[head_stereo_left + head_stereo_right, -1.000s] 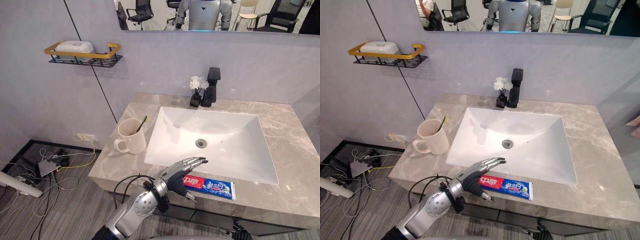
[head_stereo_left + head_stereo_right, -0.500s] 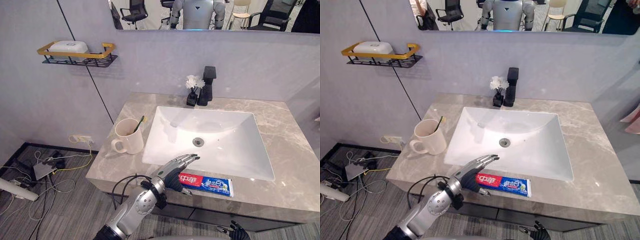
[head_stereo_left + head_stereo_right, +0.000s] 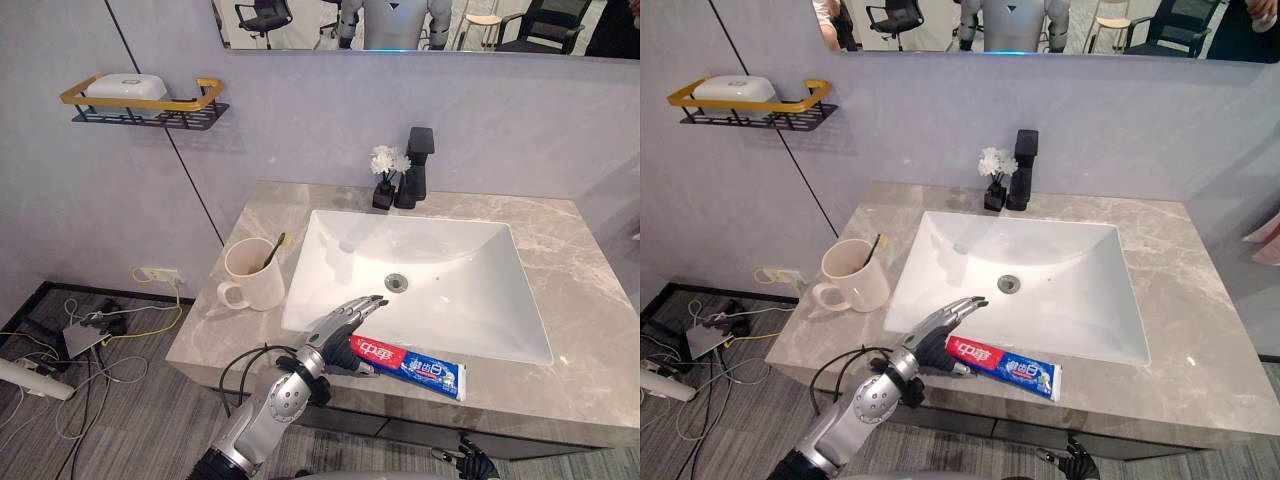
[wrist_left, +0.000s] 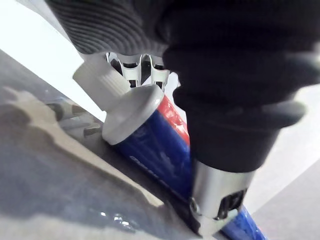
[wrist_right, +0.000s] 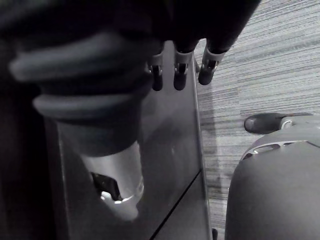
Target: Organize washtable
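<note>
Grey veined stone for the bench [image 3: 590,300], set against a pale grey wall. Sunk into its middle, a white rectangular sink [image 3: 450,255]. Along the top of the wall, the lower edge of a mirror [image 3: 420,20]. High on the left, a black wire shelf [image 3: 150,112] with a gold rail, carrying a white soap dish [image 3: 125,86].

On the bench left of the sink, a cream mug [image 3: 255,282], handle turned leftward, with a toothbrush [image 3: 277,248] leaning inside. Behind the sink's rear rim, a black tap [image 3: 418,165].

On the front strip of bench between sink and edge, the toothpaste tube [image 3: 425,370], cap end to the left and angled slightly toward the sink. Printed on it: a red block with white characters near the cap, then blue with white lettering.

Left robot hand [image 3: 332,328] at the cap end, still mostly open and just starting to close around the tube: fingers nearly straight, not yet gripping.

Right robot hand [image 3: 1075,462] low below the bench front, fingers [image 5: 177,75] hanging loose and straight, holding nothing.

Just beside the tap, a small dark vase of white flowers [image 3: 385,172]. Smaller still, the tube's white cap [image 4: 131,116] and the sink's round metal drain [image 3: 396,283].
</note>
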Controlling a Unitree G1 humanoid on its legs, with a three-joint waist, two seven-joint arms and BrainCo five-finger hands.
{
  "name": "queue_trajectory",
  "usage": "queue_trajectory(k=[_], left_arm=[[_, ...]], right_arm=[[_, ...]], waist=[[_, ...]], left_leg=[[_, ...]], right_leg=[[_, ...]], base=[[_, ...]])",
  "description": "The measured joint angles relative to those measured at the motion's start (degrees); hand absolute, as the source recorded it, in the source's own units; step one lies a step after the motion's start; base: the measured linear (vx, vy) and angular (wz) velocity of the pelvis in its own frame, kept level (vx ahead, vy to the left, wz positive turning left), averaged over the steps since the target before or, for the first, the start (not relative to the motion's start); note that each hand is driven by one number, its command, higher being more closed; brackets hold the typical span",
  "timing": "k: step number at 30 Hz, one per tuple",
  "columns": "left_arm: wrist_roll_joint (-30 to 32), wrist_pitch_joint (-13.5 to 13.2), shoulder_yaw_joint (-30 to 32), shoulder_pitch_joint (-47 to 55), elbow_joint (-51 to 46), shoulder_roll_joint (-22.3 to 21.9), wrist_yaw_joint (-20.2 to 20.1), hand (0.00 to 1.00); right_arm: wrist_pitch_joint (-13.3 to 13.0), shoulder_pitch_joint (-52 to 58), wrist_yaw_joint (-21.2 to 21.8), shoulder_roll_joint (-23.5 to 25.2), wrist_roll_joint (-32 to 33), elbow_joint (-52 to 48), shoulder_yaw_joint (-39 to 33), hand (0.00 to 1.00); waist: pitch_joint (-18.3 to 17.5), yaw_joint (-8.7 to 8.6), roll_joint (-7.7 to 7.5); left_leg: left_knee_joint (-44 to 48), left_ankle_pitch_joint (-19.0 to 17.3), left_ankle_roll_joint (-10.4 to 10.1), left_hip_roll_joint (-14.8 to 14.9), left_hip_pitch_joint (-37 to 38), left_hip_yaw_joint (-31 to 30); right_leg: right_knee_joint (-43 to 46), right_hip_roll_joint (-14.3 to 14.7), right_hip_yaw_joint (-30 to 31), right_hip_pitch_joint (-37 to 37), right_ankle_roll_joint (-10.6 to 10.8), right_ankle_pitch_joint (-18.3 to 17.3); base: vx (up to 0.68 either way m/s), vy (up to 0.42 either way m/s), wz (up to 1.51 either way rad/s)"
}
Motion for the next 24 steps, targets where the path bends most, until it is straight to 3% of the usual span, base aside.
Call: queue_trajectory(k=[12, 24], left_arm=[[1.3, -0.7, 4.4, -0.1, 2.4, -1.5, 0.6, 1.00], [-0.8, 2.2, 9.2, 3.0, 0.7, -1.0, 2.3, 1.00]], right_arm=[[0.3, 1.0, 0.0, 0.0, 0.2, -0.8, 1.1, 0.00], [0.3, 3.8, -1.4, 0.8, 5.2, -1.1, -6.3, 0.00]], waist=[[-0.2, -1.53, 0.98], [-0.6, -1.80, 1.55]], left_leg=[[-0.1, -0.2, -0.2, 0.7, 0.4, 1.3], [0.1, -1.0, -0.5, 1.4, 1.0, 4.3]], right_leg=[[-0.4, 0.8, 1.5, -0.2, 0.2, 0.1], [-0.3, 1.2, 4.6, -1.2, -0.3, 0.6]], base=[[-0.02, -0.023, -0.06], [-0.04, -0.013, -0.14]])
